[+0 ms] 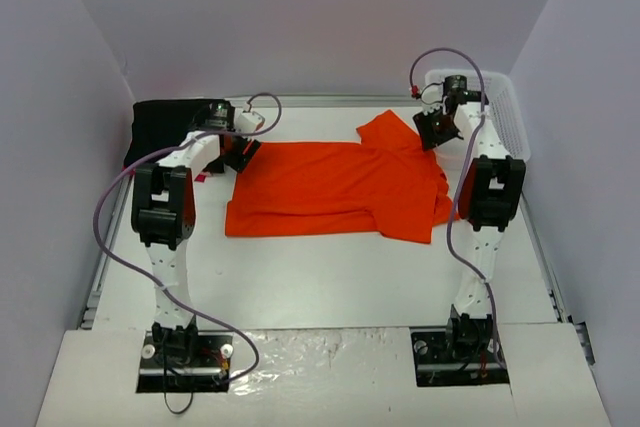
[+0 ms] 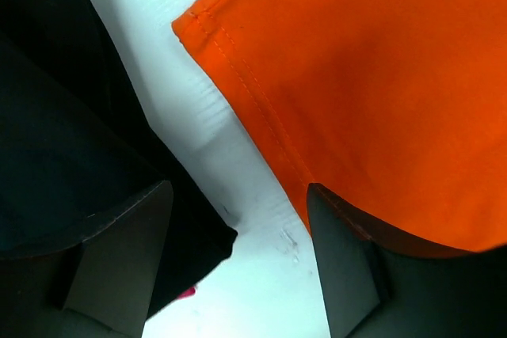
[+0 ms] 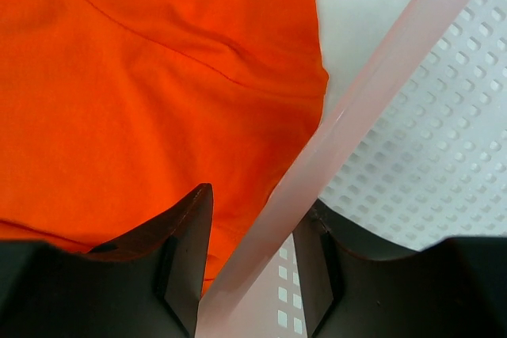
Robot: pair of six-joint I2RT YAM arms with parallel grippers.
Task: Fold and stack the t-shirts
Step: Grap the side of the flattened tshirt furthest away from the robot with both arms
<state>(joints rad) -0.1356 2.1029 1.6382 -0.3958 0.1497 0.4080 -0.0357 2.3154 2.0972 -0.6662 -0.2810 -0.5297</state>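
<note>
Left hand (image 1: 240, 155) is hovering open and empty just off the far hem corner (image 2: 184, 28) of the orange t-shirt (image 1: 340, 187) lying spread across the surface (image 1: 320, 277), likely needing a deep pinch through both layers.

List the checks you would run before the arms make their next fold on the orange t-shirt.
1. Left end effector open, empty: ok.
2. Right end effector open, empty: ok.
3. Right end effector clear of basket rim: not ok.
4. Orange t-shirt lying flat: not ok, right end bunched.
5. Black t-shirt apart from orange one: ok, table shows between.
</note>
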